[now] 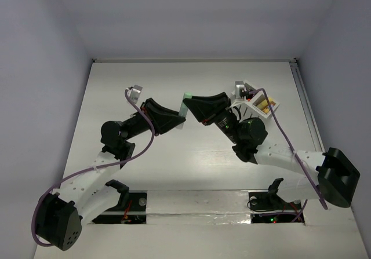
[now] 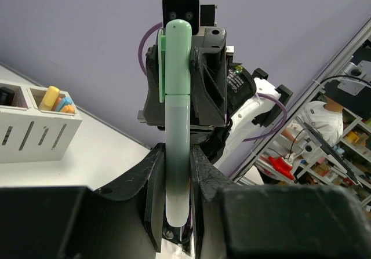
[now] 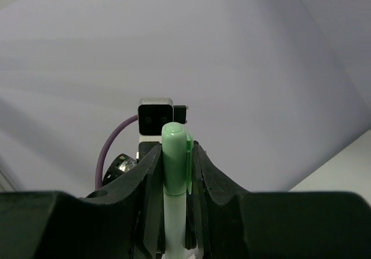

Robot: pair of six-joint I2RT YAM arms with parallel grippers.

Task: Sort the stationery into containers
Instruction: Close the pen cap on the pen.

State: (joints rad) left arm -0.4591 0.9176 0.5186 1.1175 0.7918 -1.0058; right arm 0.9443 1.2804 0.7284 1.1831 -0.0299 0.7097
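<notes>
Mint highlighter (image 2: 178, 68), smooth round-capped cylinder, clamped by left end effector (image 2: 177, 175).

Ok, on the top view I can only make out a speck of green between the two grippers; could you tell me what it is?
Observer: A mint highlighter, with its green cap on.
Operator: Thank you. Which arm has hold of it?
Observer: Both, it seems. The left gripper clamps the pale lower half and the right gripper closes at the cap.
Operator: And what is in the box, please?
Observer: The box has yellow, orange and blue pieces in its end compartment, and a black item in the next one.
</notes>
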